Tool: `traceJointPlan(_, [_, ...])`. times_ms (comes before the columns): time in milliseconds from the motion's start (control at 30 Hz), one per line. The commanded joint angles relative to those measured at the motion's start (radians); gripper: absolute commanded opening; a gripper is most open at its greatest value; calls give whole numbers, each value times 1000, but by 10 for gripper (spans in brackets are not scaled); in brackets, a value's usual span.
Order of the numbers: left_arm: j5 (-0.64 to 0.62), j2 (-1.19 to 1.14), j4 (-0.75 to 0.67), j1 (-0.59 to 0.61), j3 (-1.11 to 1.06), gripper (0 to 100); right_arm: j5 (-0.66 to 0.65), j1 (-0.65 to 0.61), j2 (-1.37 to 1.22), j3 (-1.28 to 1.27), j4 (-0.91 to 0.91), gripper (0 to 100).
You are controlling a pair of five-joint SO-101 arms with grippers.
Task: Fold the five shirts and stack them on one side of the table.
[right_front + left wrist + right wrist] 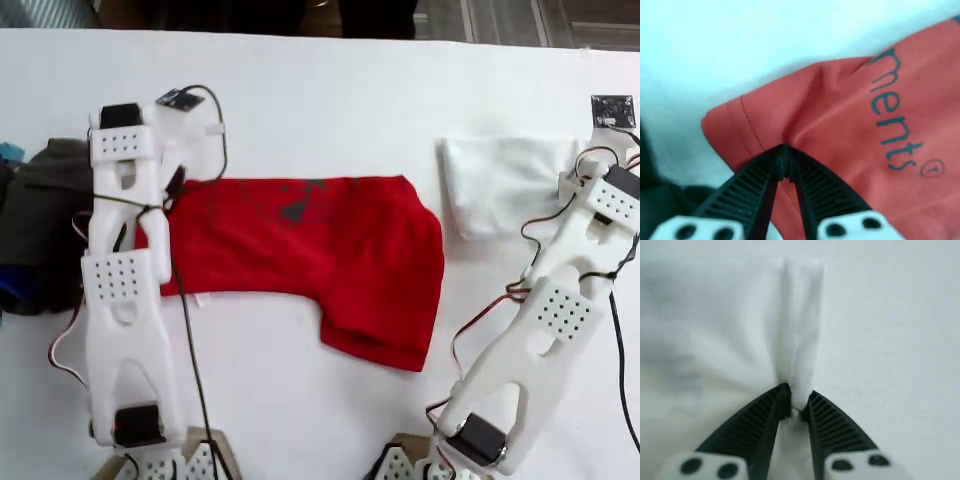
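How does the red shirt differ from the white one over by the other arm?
The red shirt lies spread wide; the white shirt is a smaller bundle. The red shirt carries dark print; the white shirt shows faint grey print. Shared: each is pinched by a pincer, red by the left pincer, white by the right pincer.

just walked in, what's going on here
The left gripper is shut on an edge of the red shirt, which lies in the middle. The right gripper pinches a fold of the white shirt, folded at the right side. Dark clothes lie piled at the left edge of the table.
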State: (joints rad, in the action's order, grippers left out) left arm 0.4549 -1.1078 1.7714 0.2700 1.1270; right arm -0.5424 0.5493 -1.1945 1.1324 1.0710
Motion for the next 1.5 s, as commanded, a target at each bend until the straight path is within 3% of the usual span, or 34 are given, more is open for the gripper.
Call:
traceJointPlan(0, [0, 75, 14, 14, 2, 24, -20, 70, -1, 21, -44, 18])
traceJointPlan(233, [0, 72, 12, 12, 2, 24, -21, 125, 2, 21, -104, 18])
traceJointPlan(500, [0, 72, 12, 12, 2, 24, -23, 99, 5, 23, -107, 19])
traceJointPlan(733, [0, 77, 12, 11, 8, 24, -18, 48, 10, 140, -50, 231])
traceJointPlan(900, [0, 80, 12, 11, 10, 24, -17, -2, 10, 244, -41, 191])
traceJointPlan(1200, [-2, 169, 14, 2, 4, 24, -15, -102, 10, 535, 312, 179])
traceJointPlan(1467, [-2, 334, 15, 5, -71, 24, 48, -180, 128, 534, 513, 179])
